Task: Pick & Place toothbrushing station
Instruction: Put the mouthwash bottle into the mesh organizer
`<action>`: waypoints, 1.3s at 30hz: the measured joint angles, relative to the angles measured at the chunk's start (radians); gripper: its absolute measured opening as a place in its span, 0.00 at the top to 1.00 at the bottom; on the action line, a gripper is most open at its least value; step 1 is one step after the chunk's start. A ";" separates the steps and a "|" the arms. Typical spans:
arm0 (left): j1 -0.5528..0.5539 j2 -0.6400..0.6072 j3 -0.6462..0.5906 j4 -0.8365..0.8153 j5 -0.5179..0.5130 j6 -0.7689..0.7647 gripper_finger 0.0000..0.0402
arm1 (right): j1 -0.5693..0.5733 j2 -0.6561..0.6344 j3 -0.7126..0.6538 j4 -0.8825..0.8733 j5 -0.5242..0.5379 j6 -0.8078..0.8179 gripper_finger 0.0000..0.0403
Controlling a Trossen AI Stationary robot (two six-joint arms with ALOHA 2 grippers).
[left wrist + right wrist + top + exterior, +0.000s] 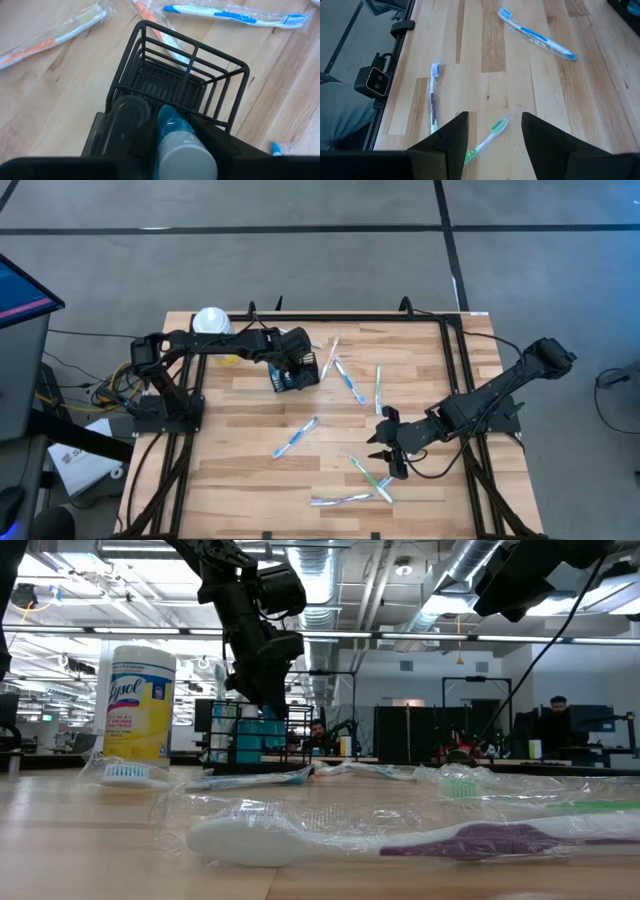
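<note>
Exposed silver ceiling ducts and long fluorescent strip lights hang above dark workstations, over a grey concrete floor.

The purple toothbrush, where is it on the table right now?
In the high view the purple toothbrush lies near the table's front edge, right of centre, beside a green toothbrush and just below the right gripper.

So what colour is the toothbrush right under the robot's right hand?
Green and white. The toothbrush shows best in the right wrist view, below the right gripper.
</note>
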 joint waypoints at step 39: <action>0.005 -0.031 0.000 -0.006 0.011 0.012 0.70 | 0.000 0.000 0.000 0.000 0.000 0.000 0.57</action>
